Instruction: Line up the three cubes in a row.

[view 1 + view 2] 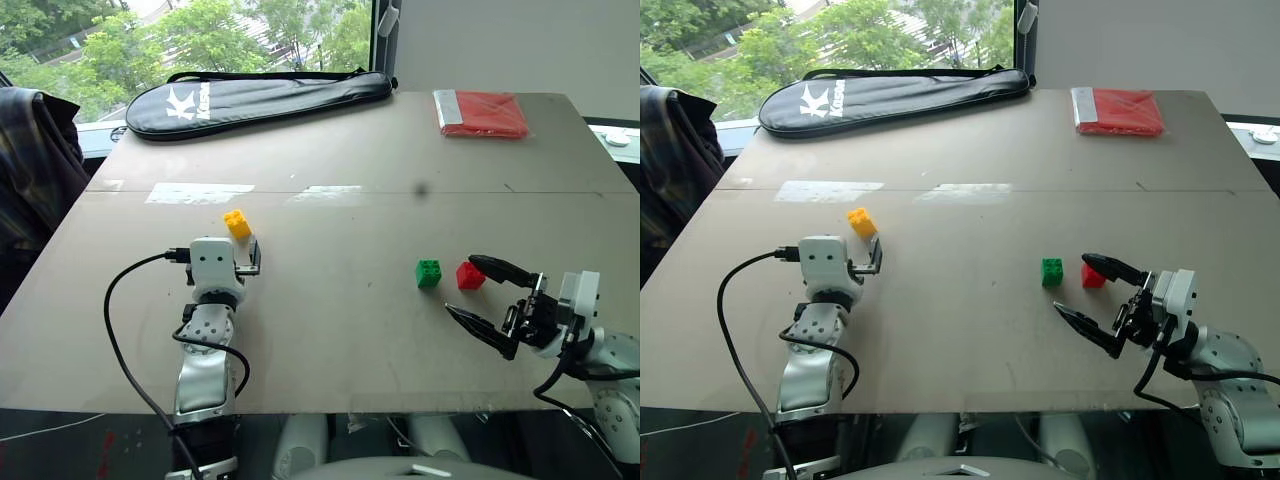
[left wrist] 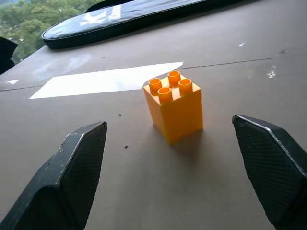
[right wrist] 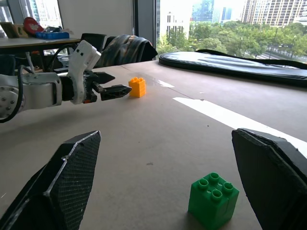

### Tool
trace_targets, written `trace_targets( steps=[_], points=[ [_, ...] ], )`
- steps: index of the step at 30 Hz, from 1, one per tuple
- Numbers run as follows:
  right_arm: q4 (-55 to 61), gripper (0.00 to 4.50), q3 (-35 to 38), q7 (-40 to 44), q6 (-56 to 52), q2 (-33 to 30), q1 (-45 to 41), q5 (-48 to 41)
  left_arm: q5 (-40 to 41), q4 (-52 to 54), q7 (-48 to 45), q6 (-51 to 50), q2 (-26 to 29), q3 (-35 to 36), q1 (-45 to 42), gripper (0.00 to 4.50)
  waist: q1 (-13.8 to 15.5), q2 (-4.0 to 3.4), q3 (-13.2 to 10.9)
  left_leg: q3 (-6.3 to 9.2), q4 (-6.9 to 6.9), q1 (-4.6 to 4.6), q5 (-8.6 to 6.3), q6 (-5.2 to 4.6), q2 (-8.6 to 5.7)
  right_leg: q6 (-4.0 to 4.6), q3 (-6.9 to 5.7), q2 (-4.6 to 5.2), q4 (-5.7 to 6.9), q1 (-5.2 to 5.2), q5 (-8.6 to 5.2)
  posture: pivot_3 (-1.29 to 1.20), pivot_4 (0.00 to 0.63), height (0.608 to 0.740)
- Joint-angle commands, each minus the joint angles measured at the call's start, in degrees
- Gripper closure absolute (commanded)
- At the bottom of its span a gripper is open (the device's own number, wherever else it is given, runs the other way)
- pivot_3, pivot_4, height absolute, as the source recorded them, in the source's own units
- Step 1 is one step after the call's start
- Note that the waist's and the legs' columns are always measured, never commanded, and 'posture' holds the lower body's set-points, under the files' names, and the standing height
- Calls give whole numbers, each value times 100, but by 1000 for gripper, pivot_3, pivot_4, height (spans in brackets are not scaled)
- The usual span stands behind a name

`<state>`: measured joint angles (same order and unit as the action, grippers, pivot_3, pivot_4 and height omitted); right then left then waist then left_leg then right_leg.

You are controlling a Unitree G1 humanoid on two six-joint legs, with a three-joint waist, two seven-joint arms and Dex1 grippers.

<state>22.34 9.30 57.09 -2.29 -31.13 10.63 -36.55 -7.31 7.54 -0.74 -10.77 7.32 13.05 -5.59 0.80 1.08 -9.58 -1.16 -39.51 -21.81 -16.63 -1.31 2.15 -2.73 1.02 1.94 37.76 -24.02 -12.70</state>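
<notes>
Risk, as I judge it: the yellow cube [image 2: 173, 105] stands roughly centred between the spread fingers of the left gripper [image 2: 177, 177], turned corner-on to them. If the jaws close from here, one finger may meet an edge first and twist or skid the cube across the table [image 1: 330, 330] rather than clamp it; pushing forward too low could also shove it away. Second risk: the right gripper [image 1: 485, 295], jaws wide and holding nothing, has one finger tip just beside the red cube [image 1: 470, 275]; a careless sweep could knock that cube into the green cube [image 1: 428, 273] and spoil their spacing. Layout, taking the green cube as landmark: the red cube sits just beside it toward the robot's right, not touching; the yellow cube is well apart toward the robot's left and slightly farther from the robot, so no row yet. Left gripper is unclenched, empty, with the yellow cube just ahead of its fingertips.
</notes>
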Motion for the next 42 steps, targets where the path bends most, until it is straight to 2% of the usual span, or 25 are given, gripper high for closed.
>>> trace_targets(
  steps=[1, 7, 12, 15, 17, 19, 20, 24, 28, 32, 36, 42],
  points=[
    [158, 0, 43, 36, -6, -19, -35, -95, -223, -362, 419, -93, 41, -88, -375, 200, 1, 0, 0, 0, 0, -2, 0, 0, 0, 3, -1, 0, -1, -1, 3, 0, 150, 708],
    [208, 0, 18, -41, 86, 61, -16, 1, -282, -1256, 832, -172, 11, -191, -936, 200, 7, 1, 1, -1, 0, -7, 0, 0, -2, 18, -4, 4, -7, 0, 13, 0, 150, 708],
    [223, 0, 13, -62, 151, 126, 23, 69, -114, -1837, 819, -95, 20, -257, -1286, 200, 8, -4, 4, 1, 0, 4, 1, 1, -2, 14, -6, 3, 1, 7, 10, 0, 150, 708],
    [237, 0, 36, -44, 178, 140, 81, 73, 21, -1953, 811, -36, -24, -213, -1380, 1077, 10, -8, 6, 5, 0, 8, 7, 11, -2, -1, -10, 3, 2, 14, 1, 0, 150, 708],
    [242, 0, 55, -42, 192, 142, 103, 71, 88, -1945, 943, -120, -98, -126, -1385, 1980, 7, -8, 6, 5, 0, 8, 11, 17, -2, -1, -9, 5, 2, 16, 1, 0, 150, 708],
    [247, 0, 66, -48, 205, 144, 119, 72, 146, -1959, 987, -263, -115, -88, -1399, 3068, 8, -8, 7, 4, 0, 8, 11, 18, -2, -1, -8, 6, 1, 16, 1, 0, 150, 708],
    [254, 0, 76, -55, 213, 147, 138, 70, 164, -1982, 984, -268, -101, -95, -1405, 3258, 6, -8, 8, 4, 0, 8, 11, 18, -3, -1, -8, 6, 1, 17, 1, 0, 150, 708],
    [286, 0, 112, -71, 279, 162, 283, 78, 314, -1954, 829, -223, -53, -117, -1441, 3227, 7, -12, 10, 6, 0, 9, 11, 19, -2, -1, -10, 5, 2, 17, 1, 0, 150, 708],
    [343, 0, 151, -92, 340, 186, 496, 87, 657, -1789, 74, -89, 121, -317, -1424, 3227, 15, -12, 10, 8, 0, 8, 12, 19, -2, 3, -13, 6, 1, 17, -2, 0, 150, 708],
    [378, 0, 239, -16, 458, 167, 901, 87, 1632, -1507, -2117, 85, 485, -727, -1324, 3227, 13, -12, 10, 5, 0, 2, 11, 20, -3, 22, -12, 8, -7, 17, -13, 0, 150, 708],
    [269, 0, 298, 23, 570, 185, 1077, 105, 1976, -1646, -3889, 323, 962, -1326, -1427, 3227, -12, -10, 9, -1, 0, -2, 11, 21, -3, 27, -9, 8, -14, 13, -10, 0, 150, 708],
    [187, 0, 329, -38, 687, 274, 1282, 174, 2300, -2534, -6576, 759, 1370, -2132, -2230, 3227, -9, -10, 8, 3, 2, 2, 11, 20, 1, 22, -10, 0, -7, 9, -15, 0, 150, 708]
  ],
)
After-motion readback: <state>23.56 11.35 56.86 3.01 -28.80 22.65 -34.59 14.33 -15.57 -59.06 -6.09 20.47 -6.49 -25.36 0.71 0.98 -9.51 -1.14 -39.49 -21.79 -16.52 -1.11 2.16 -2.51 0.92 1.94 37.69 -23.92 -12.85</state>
